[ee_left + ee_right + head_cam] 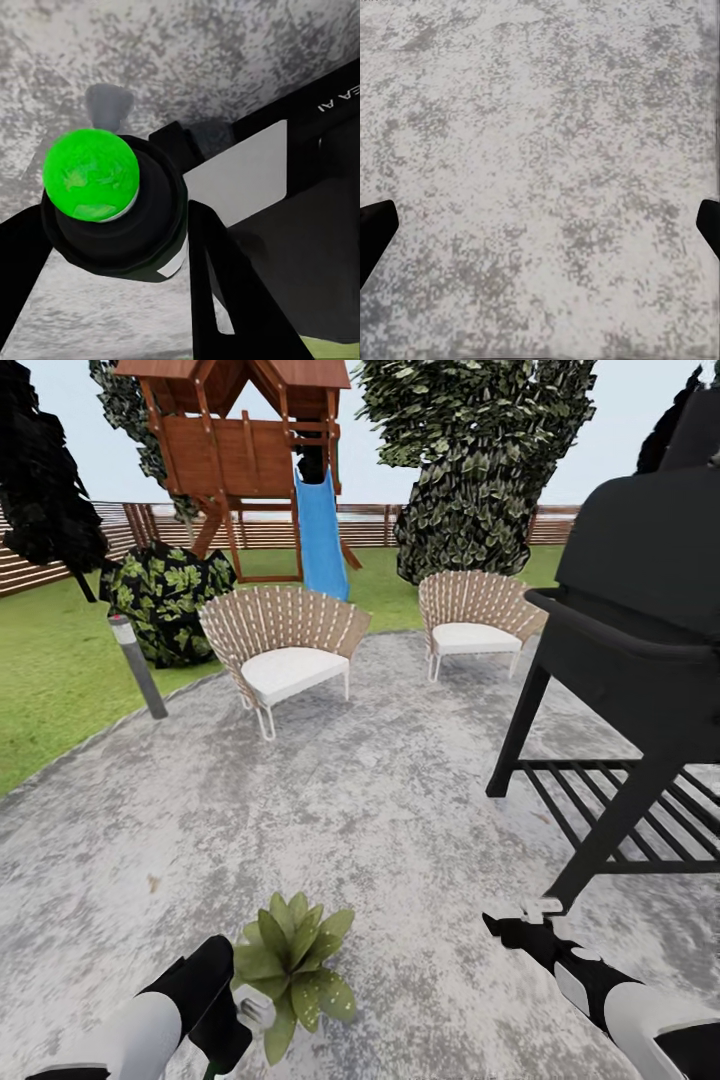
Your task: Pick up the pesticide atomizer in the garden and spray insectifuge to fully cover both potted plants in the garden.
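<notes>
At the near edge of the paved patio [380, 810], the left gripper [105, 247] is closed on the pesticide atomizer [112, 217]; seen along the fingers, the dark bottle sits clamped between them, its head showing a bright green dot. In the head view the left arm's dark end reaches in at the lower left, the bottle's white head just showing beside it. One potted plant [292, 962] stands touching-close to that gripper's right side, leaves spread, pot hidden under them. The right gripper [520, 925] hangs over bare paving at lower right, fingers [375, 229] spread wide apart, holding nothing.

Middle ground, right: a black grill [630, 660] on angled legs with a slatted lower shelf, standing just beyond the right arm. Left: a grey bollard lamp [138, 665] at the patio's rim.

Further on: two wicker chairs [282, 645] with white cushions, well apart, facing in. Behind them lawn [50, 670], a dark leafy bush [165, 595], a wooden play tower with a blue slide [320, 535], tall trees [470, 460] and a slatted fence [370, 525].
</notes>
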